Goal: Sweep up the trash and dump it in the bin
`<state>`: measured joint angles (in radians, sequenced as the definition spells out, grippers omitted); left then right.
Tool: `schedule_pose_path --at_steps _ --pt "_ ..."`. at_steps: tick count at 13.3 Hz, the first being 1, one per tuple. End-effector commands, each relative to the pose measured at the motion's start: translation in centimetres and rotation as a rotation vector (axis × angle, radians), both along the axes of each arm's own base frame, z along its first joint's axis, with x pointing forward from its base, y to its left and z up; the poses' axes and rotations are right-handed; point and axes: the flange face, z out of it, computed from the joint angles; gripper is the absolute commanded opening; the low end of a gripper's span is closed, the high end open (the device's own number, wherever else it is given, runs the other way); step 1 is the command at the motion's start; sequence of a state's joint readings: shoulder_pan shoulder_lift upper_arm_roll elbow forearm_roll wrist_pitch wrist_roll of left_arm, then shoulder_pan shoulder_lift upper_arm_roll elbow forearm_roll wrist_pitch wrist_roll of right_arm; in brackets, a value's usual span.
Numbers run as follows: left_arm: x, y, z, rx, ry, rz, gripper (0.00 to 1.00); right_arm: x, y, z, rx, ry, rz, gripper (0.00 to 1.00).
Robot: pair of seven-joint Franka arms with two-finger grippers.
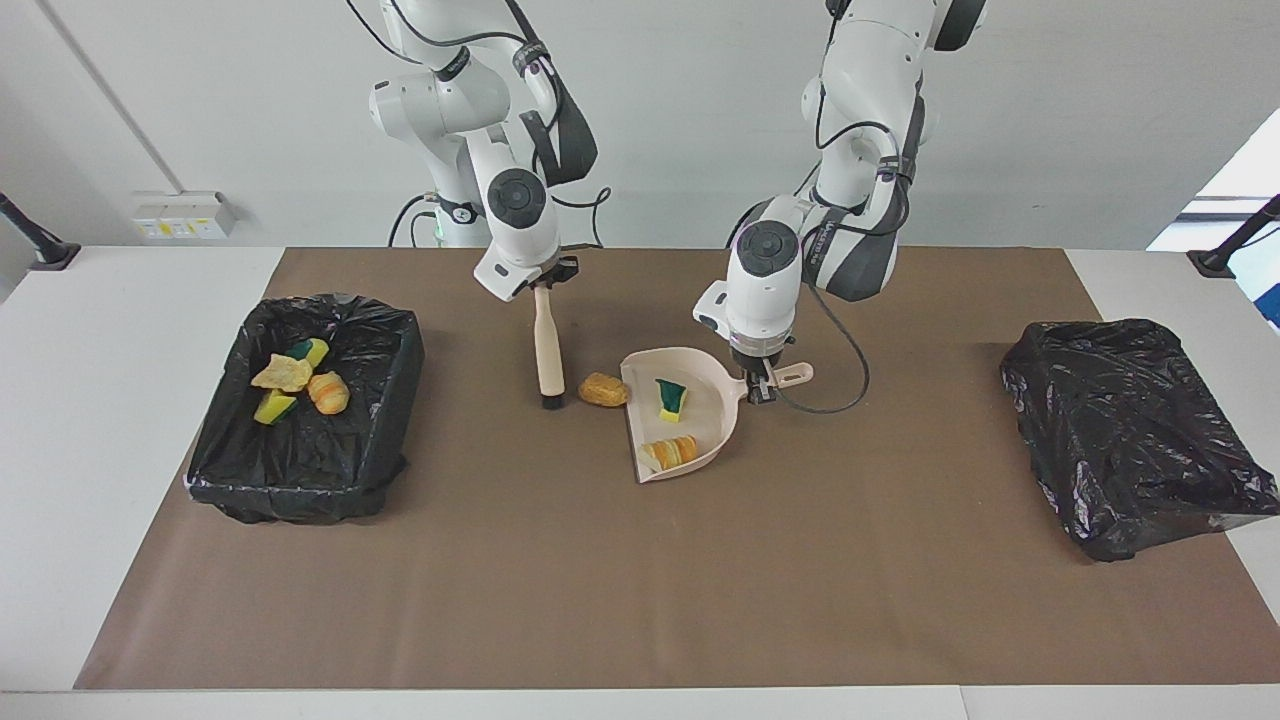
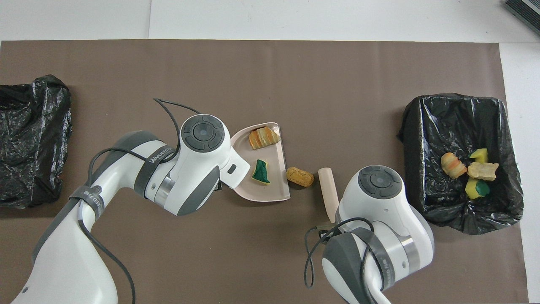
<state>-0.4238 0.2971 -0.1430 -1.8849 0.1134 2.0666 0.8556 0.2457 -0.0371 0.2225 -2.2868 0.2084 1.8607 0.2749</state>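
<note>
A beige dustpan (image 1: 700, 375) lies on the brown mat mid-table, also in the overhead view (image 2: 276, 192). It holds two bits of trash: a yellow-green sponge bit (image 1: 671, 398) (image 2: 260, 172) and a striped orange lump (image 1: 670, 452) (image 2: 263, 137). A tan lump (image 1: 603, 390) (image 2: 300, 176) lies on the mat at the pan's mouth. My left gripper (image 1: 762, 385) is shut on the pan's handle (image 1: 792, 376). My right gripper (image 1: 545, 280) is shut on a wooden-handled brush (image 1: 547, 345) (image 2: 328, 192), roughly level, with its dark bristles (image 1: 550, 403) low at the mat beside the tan lump.
A bin lined with a black bag (image 1: 300, 495) (image 2: 460, 105) stands at the right arm's end and holds several scraps (image 1: 282, 373) (image 2: 454, 164). A crumpled black bag heap (image 1: 1130, 430) (image 2: 29, 139) lies at the left arm's end.
</note>
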Motion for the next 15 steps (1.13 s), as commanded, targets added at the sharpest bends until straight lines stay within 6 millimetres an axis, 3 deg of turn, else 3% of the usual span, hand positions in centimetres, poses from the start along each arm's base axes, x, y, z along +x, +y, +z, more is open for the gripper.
schedule_pose_path --at_steps 1,3,8,10,13,15 --pt "-0.7 1.2 -0.3 0.012 -0.016 0.007 0.00 0.5 3.2 0.7 0.084 -0.006 -0.041 0.00" --pt "-0.7 1.2 -0.3 0.011 -0.017 0.005 0.00 0.6 6.2 1.4 0.193 -0.027 -0.092 0.00" --pt "-0.2 2.0 -0.4 0.013 -0.014 0.013 0.00 1.5 9.8 3.7 0.310 -0.036 -0.169 0.00" --pt "0.8 3.4 -0.3 0.011 -0.015 0.015 0.00 1.1 9.5 5.2 0.280 -0.037 -0.185 0.00" --pt "3.2 6.5 1.2 -0.009 -0.034 -0.016 0.00 1.0 8.0 9.2 0.145 -0.072 -0.171 0.00" --pt "4.8 8.6 2.6 -0.017 -0.048 -0.031 0.00 1.1 8.6 10.2 0.111 -0.066 -0.204 0.00"
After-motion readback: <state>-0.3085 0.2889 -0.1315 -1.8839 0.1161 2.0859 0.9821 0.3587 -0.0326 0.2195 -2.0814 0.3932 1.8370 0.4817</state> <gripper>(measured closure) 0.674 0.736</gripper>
